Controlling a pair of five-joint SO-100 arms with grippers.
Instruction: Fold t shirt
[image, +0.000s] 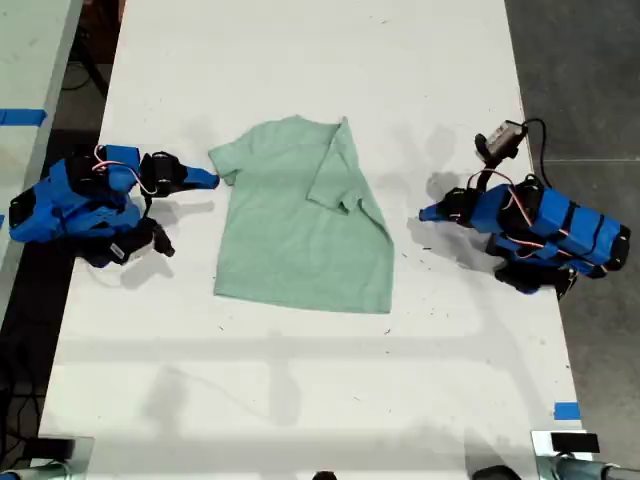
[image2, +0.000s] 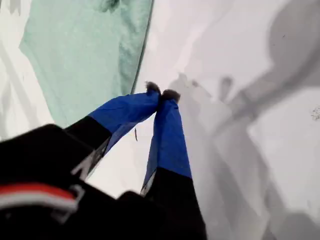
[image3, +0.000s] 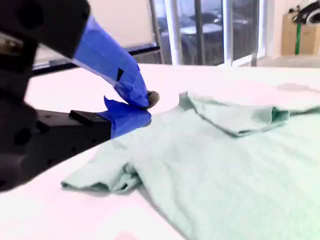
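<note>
So the t shirt (image: 300, 220) is lying flat mid-table (image: 300, 400) between my two arms, with one sleeve and side folded in over the body on the exterior view's right, the other sleeve still sticking out. My first gripper (image2: 161, 93) is clenched on nothing, tips together over bare table just off the shirt's edge. My second gripper (image3: 145, 107) is also pinched closed and empty, right by the spread-out sleeve (image3: 100, 175).

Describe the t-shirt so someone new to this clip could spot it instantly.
On the long white table, between the two blue arms, lies the t shirt. It is the only fabric there: pale mint green, unprinted, with the sleeve on the exterior view's right already folded inward over the body.
</note>
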